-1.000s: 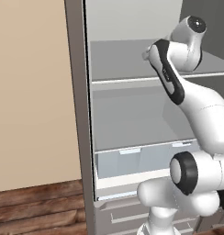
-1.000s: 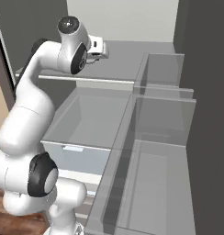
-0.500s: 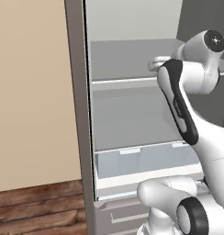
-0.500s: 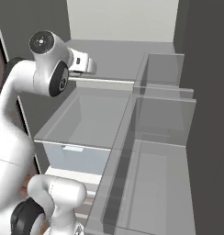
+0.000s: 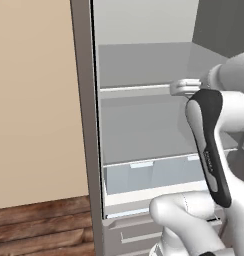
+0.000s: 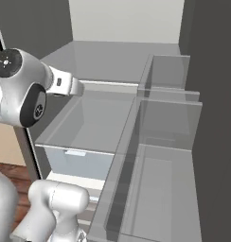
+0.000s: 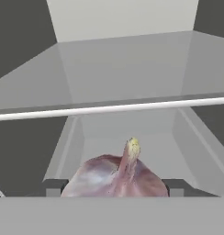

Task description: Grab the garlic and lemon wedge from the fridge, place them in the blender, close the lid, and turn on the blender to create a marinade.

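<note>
The garlic point(image 7: 117, 176) sits clamped between the tool's point(image 7: 114, 187) tips.

One garlic point(image 7: 117, 176) bulb, one open fridge point(image 5: 144, 75) with two pale shelves, one translucent bluish drawer point(image 5: 154, 172) and two clear door bins point(image 6: 167, 127).

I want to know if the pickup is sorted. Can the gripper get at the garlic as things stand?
Probably yes: in the hand view the garlic sits right between the fingertips of the gripper, nothing in front of it. Whether they already clamp it is unclear.
</note>
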### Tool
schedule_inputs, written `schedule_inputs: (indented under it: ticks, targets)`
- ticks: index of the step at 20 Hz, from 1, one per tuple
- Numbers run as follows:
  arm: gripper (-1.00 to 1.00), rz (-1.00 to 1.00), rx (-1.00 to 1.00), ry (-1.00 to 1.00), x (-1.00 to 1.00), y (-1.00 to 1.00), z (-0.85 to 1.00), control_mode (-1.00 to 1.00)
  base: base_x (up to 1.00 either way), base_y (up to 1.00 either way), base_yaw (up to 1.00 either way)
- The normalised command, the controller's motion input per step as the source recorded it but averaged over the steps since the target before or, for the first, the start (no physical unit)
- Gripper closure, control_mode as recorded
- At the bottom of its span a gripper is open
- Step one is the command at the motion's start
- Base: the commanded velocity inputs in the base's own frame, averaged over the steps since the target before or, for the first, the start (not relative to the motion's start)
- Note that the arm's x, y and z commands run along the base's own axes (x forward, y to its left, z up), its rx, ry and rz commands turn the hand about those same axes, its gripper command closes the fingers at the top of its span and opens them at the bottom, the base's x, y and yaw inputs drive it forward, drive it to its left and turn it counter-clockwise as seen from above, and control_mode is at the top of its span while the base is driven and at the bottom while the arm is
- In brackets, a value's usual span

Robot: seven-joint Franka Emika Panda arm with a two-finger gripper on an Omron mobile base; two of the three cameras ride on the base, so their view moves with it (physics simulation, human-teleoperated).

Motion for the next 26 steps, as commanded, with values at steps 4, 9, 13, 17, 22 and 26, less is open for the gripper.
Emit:
schedule_inputs:
  ticks: [4,9,13,17,22,26]
  targets:
    - [1.00,0.00,-0.03,0.14,-0.98,0.33,-0.29,-1.00,0.00,0.00,0.00]
    - [1.00,0.01,-0.12,0.19,-0.95,0.43,-0.59,-1.00,0.00,0.00,0.00]
    - [1.00,0.06,-0.04,0.09,-0.95,0.19,-0.44,-1.00,0.00,0.00,0.00]
    - [1.00,0.04,-0.01,0.01,-0.24,0.08,-0.02,1.00,-0.67,0.46,0.19]
    - [1.00,0.00,0.00,0.00,0.00,0.00,0.00,1.00,-0.42,0.97,0.53]
    - [1.00,0.00,0.00,0.00,0.00,0.00,0.00,1.00,-0.33,0.99,0.71]
